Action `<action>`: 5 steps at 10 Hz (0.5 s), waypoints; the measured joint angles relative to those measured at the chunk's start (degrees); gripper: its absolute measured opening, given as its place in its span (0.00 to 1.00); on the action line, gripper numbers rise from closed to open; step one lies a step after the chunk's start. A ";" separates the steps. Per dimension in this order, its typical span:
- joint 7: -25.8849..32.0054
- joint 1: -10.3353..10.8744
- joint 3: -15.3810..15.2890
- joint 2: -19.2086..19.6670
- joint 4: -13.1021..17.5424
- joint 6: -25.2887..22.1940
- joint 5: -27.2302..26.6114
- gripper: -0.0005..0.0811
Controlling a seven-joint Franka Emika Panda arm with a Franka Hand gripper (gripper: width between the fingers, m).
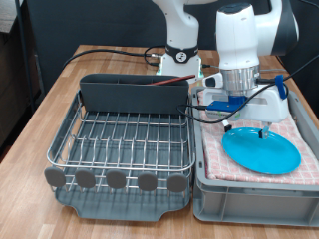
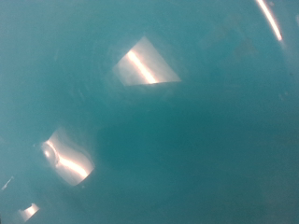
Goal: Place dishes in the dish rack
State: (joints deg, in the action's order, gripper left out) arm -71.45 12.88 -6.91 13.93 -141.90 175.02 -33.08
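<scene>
The light-blue plate (image 1: 264,152) lies flat on pink checked cloth inside a grey crate (image 1: 249,194) at the exterior view's right. My gripper (image 1: 255,126) hangs at a slight tilt over the plate's far edge, very close to it or touching it. In the wrist view the plate's blue surface (image 2: 206,140) fills the whole picture, blurred, with a few bright glints. The dish rack (image 1: 120,139), a silver wire grid in a dark grey tray with a tall back compartment, stands at the exterior view's left, and no dish shows on its grid. The white mug is out of view.
The rack and the crate stand side by side on a wooden table (image 1: 40,110). The robot's white base (image 1: 181,45) stands behind them, with black cables running across the rack's back. A row of round grey tabs lines the rack's front edge (image 1: 118,180).
</scene>
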 joint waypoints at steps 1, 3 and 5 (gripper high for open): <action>-0.02 0.05 0.00 0.17 0.05 0.52 0.01 0.99; -0.02 0.09 0.01 0.41 0.19 0.85 0.04 0.84; -0.02 0.17 0.01 0.51 0.25 1.47 0.04 0.62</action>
State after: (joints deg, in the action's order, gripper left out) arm -71.48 13.05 -6.90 14.45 -141.65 176.49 -33.04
